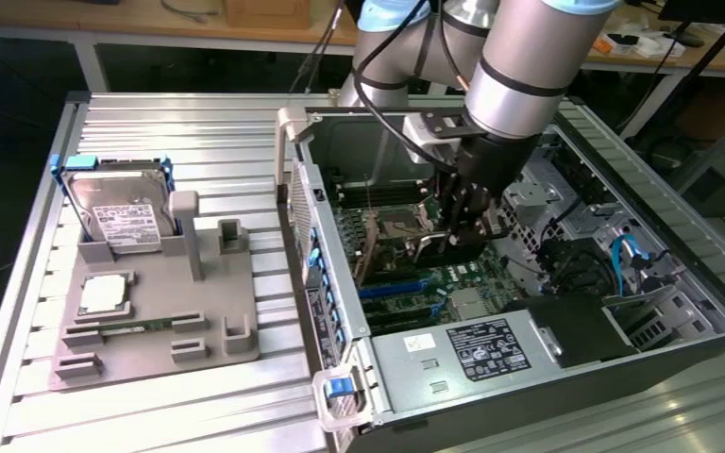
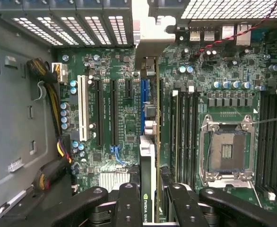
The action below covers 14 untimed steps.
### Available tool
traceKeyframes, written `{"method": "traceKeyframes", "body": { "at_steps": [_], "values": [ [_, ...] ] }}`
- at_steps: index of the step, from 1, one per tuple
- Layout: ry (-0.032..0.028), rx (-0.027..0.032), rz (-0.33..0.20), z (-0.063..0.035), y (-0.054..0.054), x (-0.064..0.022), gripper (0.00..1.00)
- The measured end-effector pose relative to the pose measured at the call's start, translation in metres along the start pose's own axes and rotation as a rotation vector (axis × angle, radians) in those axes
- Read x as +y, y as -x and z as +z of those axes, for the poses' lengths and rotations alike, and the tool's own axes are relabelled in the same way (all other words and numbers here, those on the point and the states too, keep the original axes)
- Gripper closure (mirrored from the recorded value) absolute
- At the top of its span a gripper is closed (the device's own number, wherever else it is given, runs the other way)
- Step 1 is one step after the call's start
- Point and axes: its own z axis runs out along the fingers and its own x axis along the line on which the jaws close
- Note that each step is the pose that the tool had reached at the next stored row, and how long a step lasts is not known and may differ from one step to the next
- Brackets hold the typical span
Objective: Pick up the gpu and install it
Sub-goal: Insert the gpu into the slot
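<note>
The gpu [image 2: 149, 163] shows edge-on in the wrist view as a thin card with a green logo strip, running over the motherboard [image 2: 119, 94] alongside the blue slot [image 2: 143, 94]. My gripper [image 2: 150, 191] is shut on it, with a black finger [image 2: 129, 203] on each side. In the exterior view the gripper [image 1: 463, 226] reaches down into the open computer case [image 1: 337, 311], and the gpu [image 1: 429, 243] hangs upright below it over the board. Whether the card sits in the slot I cannot tell.
The case walls and drive cages [image 1: 640, 283] ring the arm, and the power supply [image 1: 489, 344] lies at the near end. A CPU socket [image 2: 226, 151], memory slots and a cable bundle [image 2: 51, 99] flank the card. A grey fixture [image 1: 148, 321] with a hard drive [image 1: 124, 222] stands at the exterior view's left.
</note>
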Motion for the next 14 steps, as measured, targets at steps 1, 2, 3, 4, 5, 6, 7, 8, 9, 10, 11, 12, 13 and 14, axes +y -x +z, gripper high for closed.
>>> {"method": "traceKeyframes", "body": {
  "at_steps": [1,2,3,4,5,6,7,8,9,10,11,12,13,14],
  "values": [
    [0.0,0.0006,0.002,0.0015,0.0,0.0016,0.73],
    [0.0,0.001,0.004,0.0035,0.0,0.004,0.73],
    [0.0,0.0014,0.006,0.0055,0.0,0.007,0.73],
    [-0.0002,0.0015,0.006,0.0068,0.0,0.0095,0.73],
    [-0.0004,0.0014,0.006,0.0079,0.0,0.012,0.73],
    [-0.0006,0.0014,0.007,0.009,0.0,0.0147,0.73],
    [-0.0009,0.0014,0.007,0.0098,0.0,0.0165,0.73],
    [-0.0012,0.0014,0.007,0.0106,0.0,0.0179,0.73],
    [-0.0014,0.0013,0.007,0.0114,0.0,0.0188,0.73],
    [-0.0018,0.0014,0.007,0.0131,0.0,0.0194,0.73],
    [-0.0019,0.0014,0.007,0.0146,-0.001,0.0196,0.73],
    [-0.0021,0.0013,0.007,0.0155,-0.001,0.0198,0.73],
    [-0.0021,0.0014,0.007,0.0154,-0.001,0.0197,0.73],
    [-0.0021,0.0014,0.007,0.0154,-0.001,0.0198,0.73]
  ]
}}
